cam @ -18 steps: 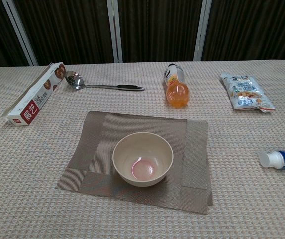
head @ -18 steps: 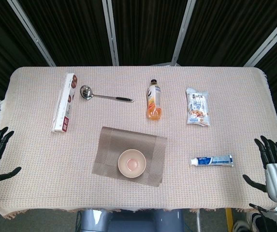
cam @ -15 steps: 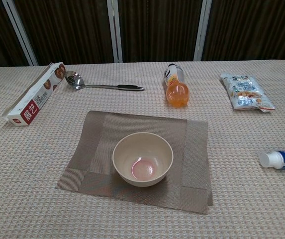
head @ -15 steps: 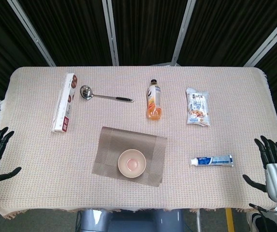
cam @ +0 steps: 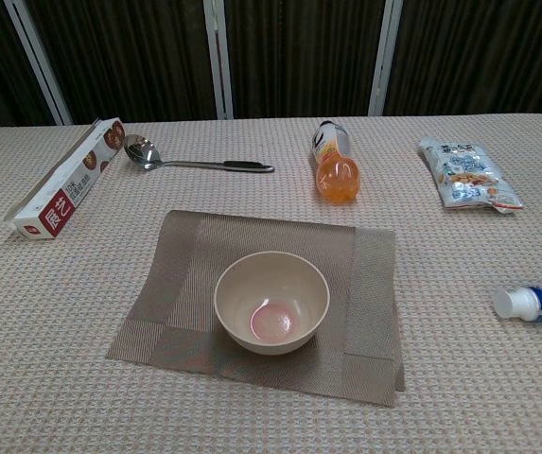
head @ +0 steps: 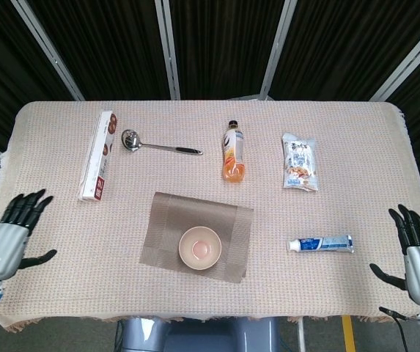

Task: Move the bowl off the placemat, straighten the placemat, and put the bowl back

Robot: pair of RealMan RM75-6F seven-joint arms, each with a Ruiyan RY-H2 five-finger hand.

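bowl on skewed placemat lower centre, bottle, ladle, box above, toothpaste right, left hand and right hand empty, fingers spread, at bottom corners

Even, bright overhead light; soft shadows (background dark); sharp focus.

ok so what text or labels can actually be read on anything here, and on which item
Long box: large white characters on the red end, one looks like "展"; the rest is too blurred.
Bottle: printed label, too small to read.
Snack bag: printing and a picture, unreadable.
Toothpaste tube: blue print, unreadable.
Left hand: a small sticker, too small to read.
Bowl, placemat and ladle: no text.
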